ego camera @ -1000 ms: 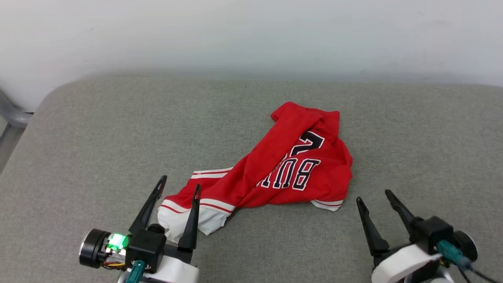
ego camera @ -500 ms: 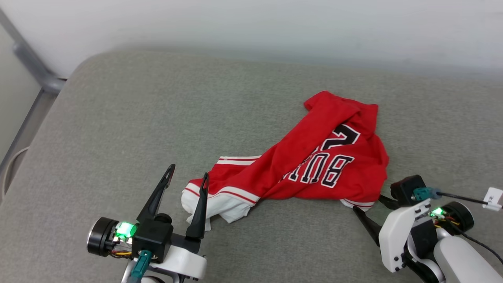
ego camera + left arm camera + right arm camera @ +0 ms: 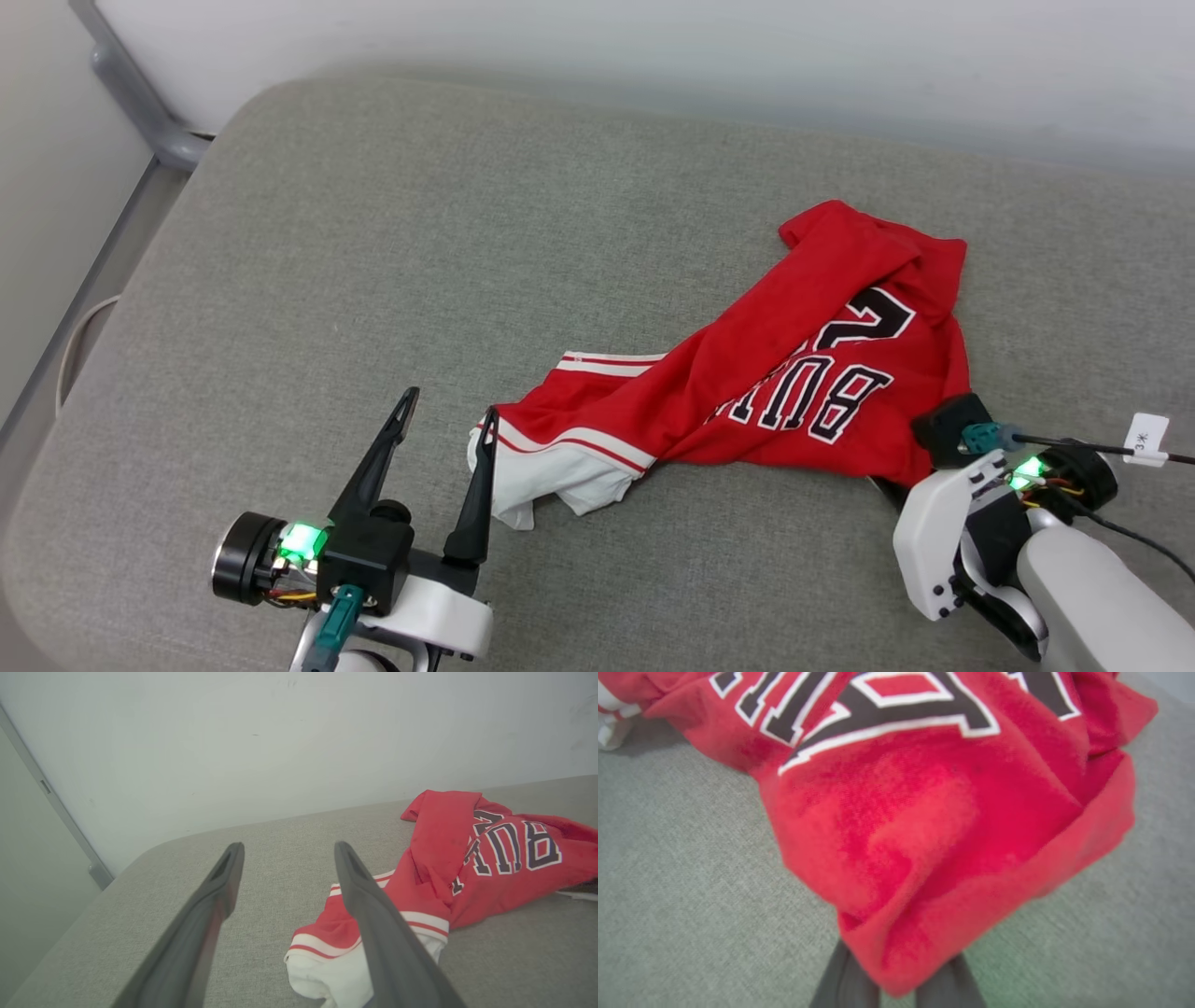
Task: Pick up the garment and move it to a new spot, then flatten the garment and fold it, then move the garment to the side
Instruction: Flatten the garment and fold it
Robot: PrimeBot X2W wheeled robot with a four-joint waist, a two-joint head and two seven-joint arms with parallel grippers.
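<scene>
A grey padded surface (image 3: 373, 233) runs up to a pale wall (image 3: 653, 47), with a grey metal post (image 3: 131, 93) at its far left corner. The red shirt (image 3: 794, 364) lies crumpled right of the middle, its black-and-white lettering facing up. Its white sleeve (image 3: 551, 481) with red stripes trails toward the near left. The right gripper (image 3: 910, 471) is at the shirt's near right edge, its 2 fingers (image 3: 843, 982) clenched on the red hem, which drapes over their tips. The left gripper (image 3: 449, 401) hovers just beside the white sleeve, its 2 fingers spread wide and holding nothing.
</scene>
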